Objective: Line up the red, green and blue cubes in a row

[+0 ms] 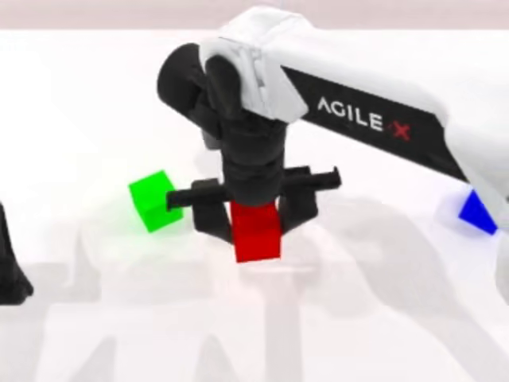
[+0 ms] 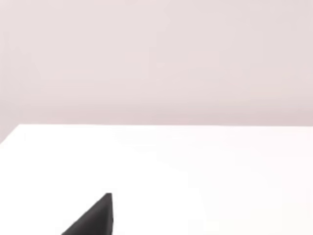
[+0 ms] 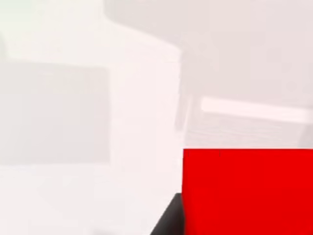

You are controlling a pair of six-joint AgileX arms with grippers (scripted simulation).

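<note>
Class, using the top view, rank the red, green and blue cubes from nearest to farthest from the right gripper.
1. Red cube: between the right gripper fingers, mid-table.
2. Green cube: just to the gripper's left.
3. Blue cube: far off at the table's right edge, partly behind the arm.

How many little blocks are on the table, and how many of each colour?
Red cube: 1
Green cube: 1
Blue cube: 1
Total: 3 cubes
</note>
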